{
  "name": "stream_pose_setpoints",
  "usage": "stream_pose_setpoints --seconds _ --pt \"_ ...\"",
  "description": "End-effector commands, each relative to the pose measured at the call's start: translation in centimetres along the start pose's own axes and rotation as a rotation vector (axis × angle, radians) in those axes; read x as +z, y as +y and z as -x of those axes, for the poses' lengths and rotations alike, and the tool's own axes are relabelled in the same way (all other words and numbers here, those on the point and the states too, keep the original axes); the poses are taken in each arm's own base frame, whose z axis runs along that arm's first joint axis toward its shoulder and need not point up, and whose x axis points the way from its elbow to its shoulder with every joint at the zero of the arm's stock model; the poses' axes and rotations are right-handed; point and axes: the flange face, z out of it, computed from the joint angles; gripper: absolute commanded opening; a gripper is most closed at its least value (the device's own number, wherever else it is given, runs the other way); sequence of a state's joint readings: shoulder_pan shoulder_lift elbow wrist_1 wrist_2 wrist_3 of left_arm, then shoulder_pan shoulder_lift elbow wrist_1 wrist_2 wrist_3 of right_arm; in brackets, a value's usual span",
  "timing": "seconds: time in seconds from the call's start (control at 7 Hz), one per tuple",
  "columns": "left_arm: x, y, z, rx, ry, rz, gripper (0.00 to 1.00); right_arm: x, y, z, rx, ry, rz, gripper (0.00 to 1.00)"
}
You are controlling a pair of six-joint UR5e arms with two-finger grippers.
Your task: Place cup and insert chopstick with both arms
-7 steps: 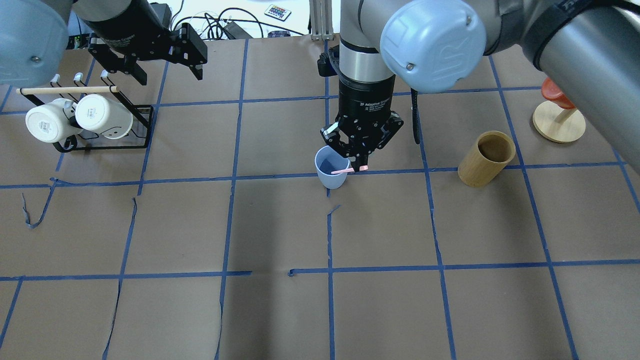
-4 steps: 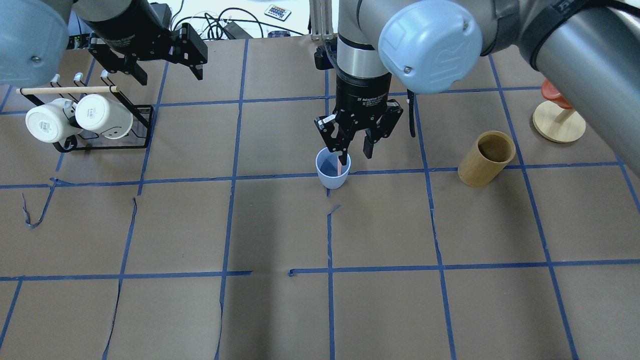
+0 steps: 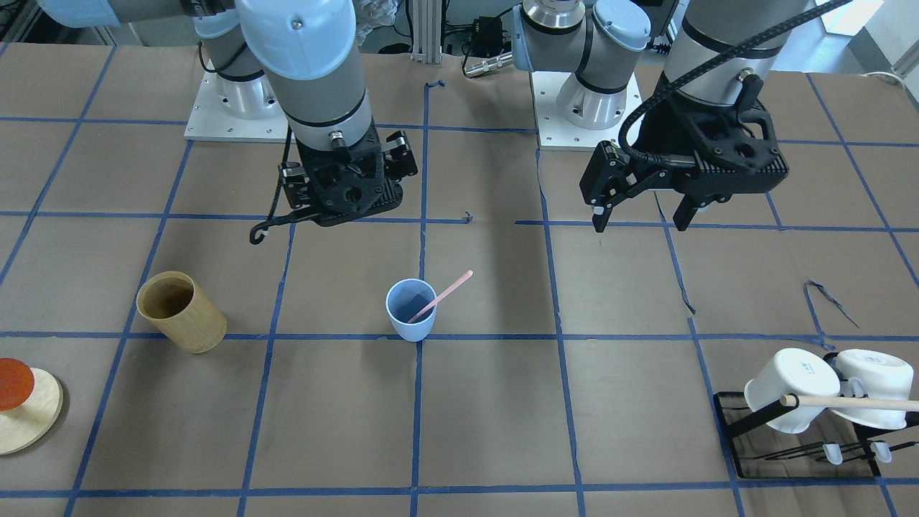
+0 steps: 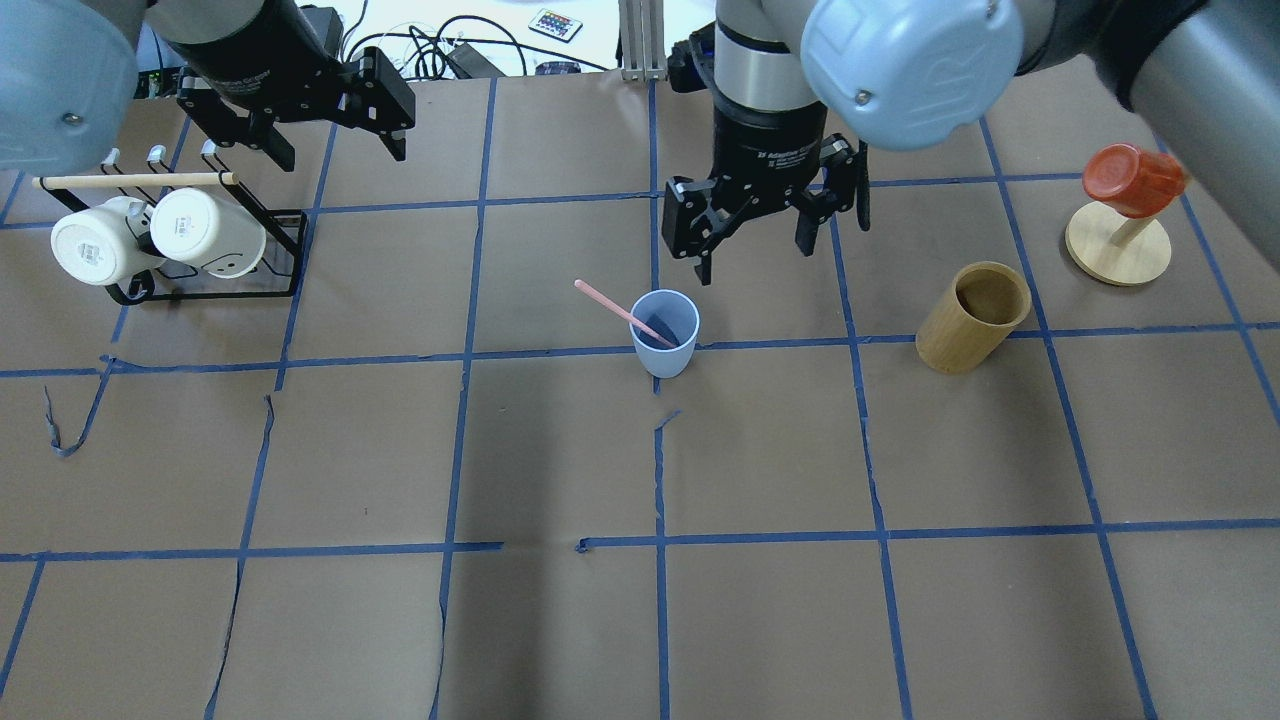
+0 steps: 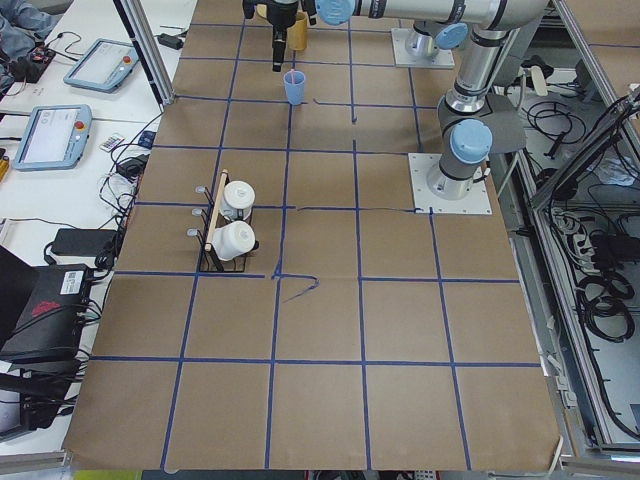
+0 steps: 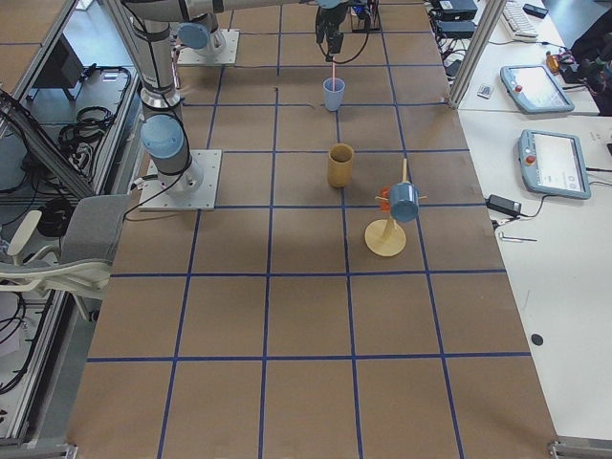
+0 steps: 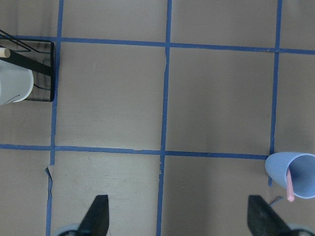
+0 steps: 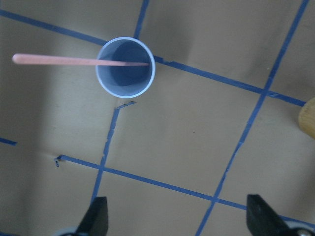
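Observation:
The light-blue cup point(image 4: 665, 340) stands upright on the brown table, near the middle. The pale-pink chopstick point(image 4: 610, 301) stands in it and leans over the rim toward the left of the overhead view. Both also show in the front view, the cup point(image 3: 411, 316) and the chopstick point(image 3: 449, 290), and in the right wrist view, the cup point(image 8: 125, 83) and the chopstick point(image 8: 54, 60). My right gripper point(image 4: 752, 252) is open and empty, raised behind and a little right of the cup. My left gripper point(image 4: 340, 152) is open and empty, far left near the mug rack.
A tan wooden cylinder holder point(image 4: 975, 316) stands right of the cup. A black rack with two white mugs point(image 4: 160, 235) and a wooden dowel stands at the far left. A wooden stand with a red cup point(image 4: 1122, 215) is at the far right.
My right gripper opened, let go of the chopstick, rose and drew back to the right. The chopstick now leans in the cup. The left arm has not moved.

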State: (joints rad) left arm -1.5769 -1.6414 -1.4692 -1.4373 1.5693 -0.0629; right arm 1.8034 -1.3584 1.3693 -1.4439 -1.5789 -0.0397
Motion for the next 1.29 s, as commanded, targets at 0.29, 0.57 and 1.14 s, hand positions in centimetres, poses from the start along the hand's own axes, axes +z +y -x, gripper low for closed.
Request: stream_pose_setpoints --seconds 0.29,0.57,1.14 --pt "-0.1 0.0 0.0 0.000 -0.001 -0.003 1.00 -4.2 3.0 -18.6 0.309 0.063 -0.054 1.00" --pt "0.0 0.0 0.0 0.000 -0.002 0.000 1.00 -5.0 4.1 -19.3 0.337 0.061 -0.070 1.00" --pt "-0.1 0.0 0.0 0.000 -0.001 -0.001 1.00 -5.6 5.7 -17.2 0.316 -0.027 -0.104 1.00"
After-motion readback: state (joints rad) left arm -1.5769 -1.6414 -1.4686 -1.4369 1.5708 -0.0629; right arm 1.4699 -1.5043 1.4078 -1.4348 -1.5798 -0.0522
